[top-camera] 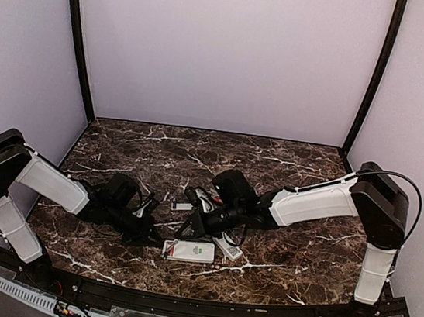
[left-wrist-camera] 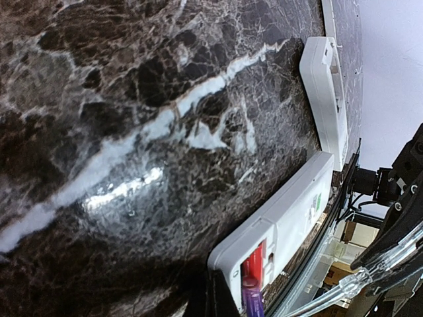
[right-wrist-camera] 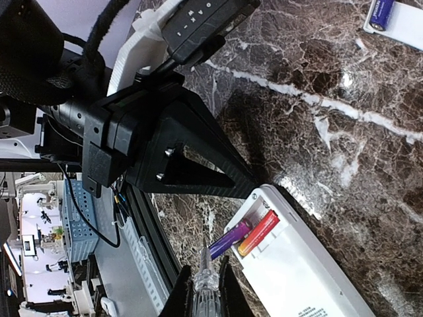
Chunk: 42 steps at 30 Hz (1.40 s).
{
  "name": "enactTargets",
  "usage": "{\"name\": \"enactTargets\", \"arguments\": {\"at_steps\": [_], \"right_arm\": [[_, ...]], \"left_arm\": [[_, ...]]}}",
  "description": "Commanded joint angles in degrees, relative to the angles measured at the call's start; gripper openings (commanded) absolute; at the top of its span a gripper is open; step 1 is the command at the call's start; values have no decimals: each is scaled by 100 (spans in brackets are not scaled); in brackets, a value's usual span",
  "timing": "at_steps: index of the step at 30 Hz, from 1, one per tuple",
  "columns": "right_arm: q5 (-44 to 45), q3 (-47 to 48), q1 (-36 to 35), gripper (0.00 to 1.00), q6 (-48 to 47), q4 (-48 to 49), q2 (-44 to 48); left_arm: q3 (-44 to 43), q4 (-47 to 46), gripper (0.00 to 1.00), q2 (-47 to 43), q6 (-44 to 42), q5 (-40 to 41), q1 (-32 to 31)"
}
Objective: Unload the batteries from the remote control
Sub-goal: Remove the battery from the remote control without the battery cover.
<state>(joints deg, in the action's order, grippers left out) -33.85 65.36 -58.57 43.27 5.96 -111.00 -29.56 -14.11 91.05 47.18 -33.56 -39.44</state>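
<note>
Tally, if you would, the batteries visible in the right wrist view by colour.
Orange-red battery: 1
Purple battery: 1
Dark blue battery: 1
Total: 3

Batteries (right-wrist-camera: 256, 234) sit in remote (top-camera: 189, 251) near table (top-camera: 295, 177) front edge; 2nd remote (top-camera: 228, 247) prob. just right.

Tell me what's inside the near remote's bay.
A purple battery, one end sticking out, beside an orange-red battery. What lies beneath them is hidden.
</note>
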Motion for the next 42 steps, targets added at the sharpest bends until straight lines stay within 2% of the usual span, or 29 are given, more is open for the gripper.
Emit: {"name": "enactTargets", "arguments": {"at_steps": [1,11,15,20,29,42], "right_arm": [[3,198,-93,0,-155,-346,-99],[164,96,-123,0,-269,-467,215],[784,-66,-121,0,-253,-646,653],[1502,-226,-128,0,1,-767,990],[1638,301,-201,0,117,-1195,437],[1632,624,-252,0,96,-1461,93]], "left_arm": [[63,-13,0,-49,-41,43,-29],[75,90,3,-365,-106,189,-28],[50,263,9,-685,-237,298,-29],[-13,420,10,-781,-329,332,-26],[-27,333,6,-374,-319,171,-29],[31,73,0,-24,-251,-34,-49]]}}
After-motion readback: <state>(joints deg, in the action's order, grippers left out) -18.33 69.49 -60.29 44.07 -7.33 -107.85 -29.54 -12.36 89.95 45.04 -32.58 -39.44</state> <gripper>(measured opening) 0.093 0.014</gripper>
